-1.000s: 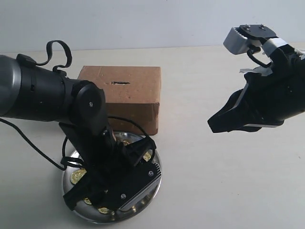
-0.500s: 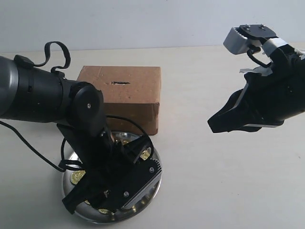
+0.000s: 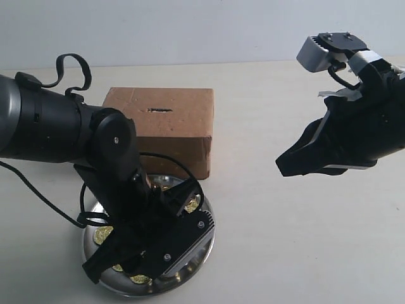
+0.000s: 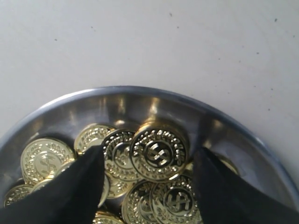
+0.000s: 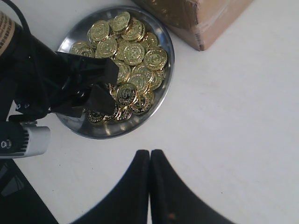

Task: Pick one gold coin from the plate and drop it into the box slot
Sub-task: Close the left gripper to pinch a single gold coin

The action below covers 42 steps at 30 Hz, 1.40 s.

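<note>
The silver plate [image 3: 207, 235] lies in front of the brown box [image 3: 168, 120], whose dark slot [image 3: 159, 110] is on its top face. Several gold coins [image 5: 133, 53] fill the plate [image 5: 167, 79]. My left gripper [image 4: 148, 153] is open and low inside the plate [image 4: 140, 91]. Its black fingers [image 4: 79, 186] stand on either side of one raised gold coin [image 4: 159, 150] without closing on it. In the exterior view the left gripper [image 3: 142, 261] hides most of the coins. My right gripper [image 3: 285, 166] hangs shut and empty above the table, right of the box.
A black cable [image 3: 38, 190] loops from the left arm across the table beside the plate. The right wrist view shows the box corner [image 5: 201, 18] close to the plate's rim. White table surface [image 3: 304, 240] stretches to the right of the plate.
The left gripper has closed slightly, staying in place low inside the plate. The right arm has not moved.
</note>
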Tool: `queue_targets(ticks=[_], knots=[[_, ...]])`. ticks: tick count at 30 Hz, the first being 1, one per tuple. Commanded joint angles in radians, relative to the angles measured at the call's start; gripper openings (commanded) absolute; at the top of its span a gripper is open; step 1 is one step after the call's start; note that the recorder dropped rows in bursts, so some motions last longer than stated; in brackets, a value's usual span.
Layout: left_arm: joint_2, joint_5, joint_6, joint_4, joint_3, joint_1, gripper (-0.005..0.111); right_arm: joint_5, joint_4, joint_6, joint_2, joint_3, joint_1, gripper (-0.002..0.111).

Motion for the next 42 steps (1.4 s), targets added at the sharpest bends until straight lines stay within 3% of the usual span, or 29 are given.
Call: queue_targets(ticks=[1, 38, 42], knots=[[-0.011, 0.003, -0.006, 0.001, 0.004, -0.005, 0.055, 0.004, -0.006, -0.011, -0.01, -0.007, 0.002, 0.0], [0.018, 0.007, -0.003, 0.014, 0.004, -0.005, 0.052, 0.004, -0.006, -0.009, -0.01, -0.007, 0.002, 0.0], [0.039, 0.002, 0.009, 0.015, 0.004, -0.038, 0.052, 0.004, -0.006, -0.009, -0.01, -0.007, 0.002, 0.0]])
